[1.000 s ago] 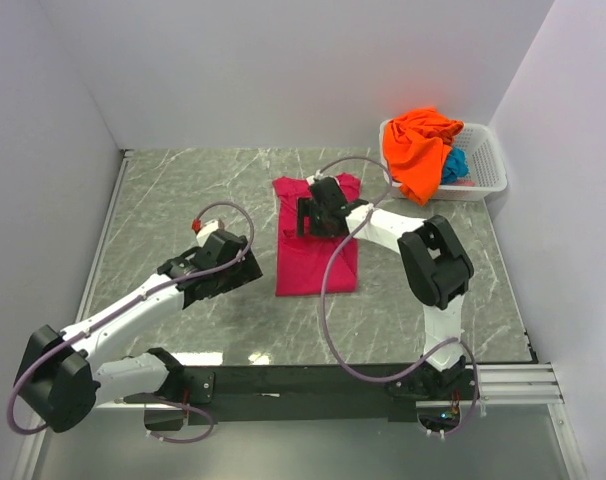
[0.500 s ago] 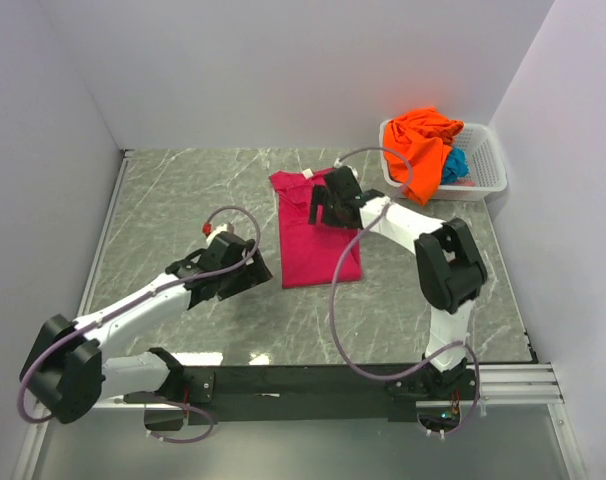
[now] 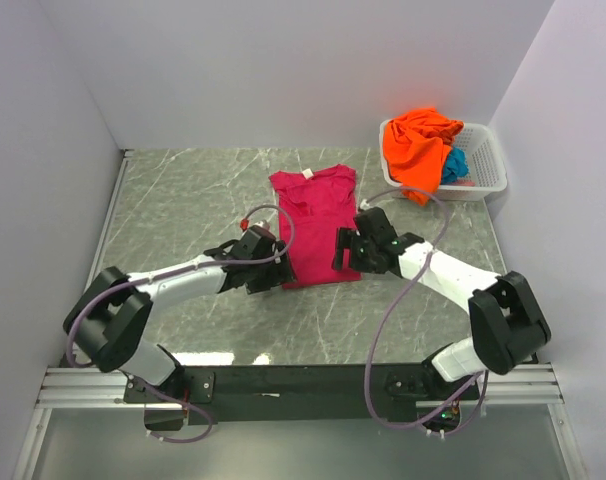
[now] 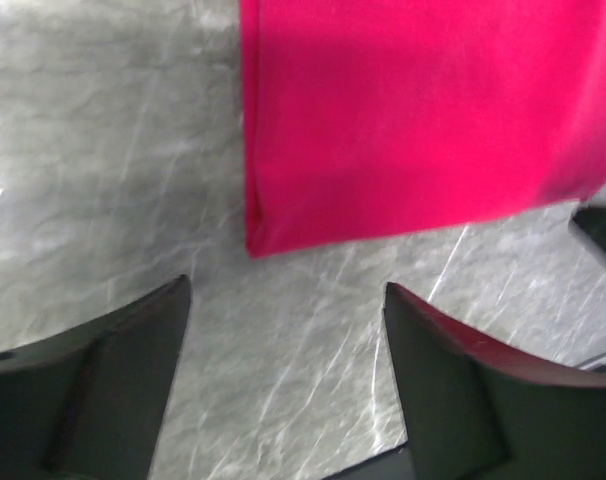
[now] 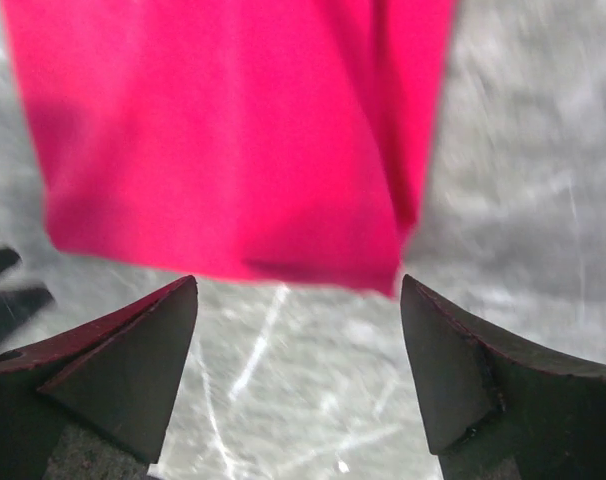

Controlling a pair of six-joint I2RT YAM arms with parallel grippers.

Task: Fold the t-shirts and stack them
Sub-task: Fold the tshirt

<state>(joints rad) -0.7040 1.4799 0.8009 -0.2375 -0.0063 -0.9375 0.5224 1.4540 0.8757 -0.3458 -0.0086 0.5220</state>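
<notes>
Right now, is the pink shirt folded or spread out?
Folded: the pink shirt lies as a narrow strip with a doubled side edge.

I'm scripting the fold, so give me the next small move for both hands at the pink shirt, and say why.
Probably ease both hands forward and down onto the near hem corners, then close. The left hand and the right hand are open, each just short of a near corner of the pink shirt. The shirt lies flat with its sides folded in, and its hem is not yet brought up.

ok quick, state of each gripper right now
left gripper: jaws open, empty, by the near edge of the pink t-shirt
right gripper: jaws open, empty, by that same edge
</notes>
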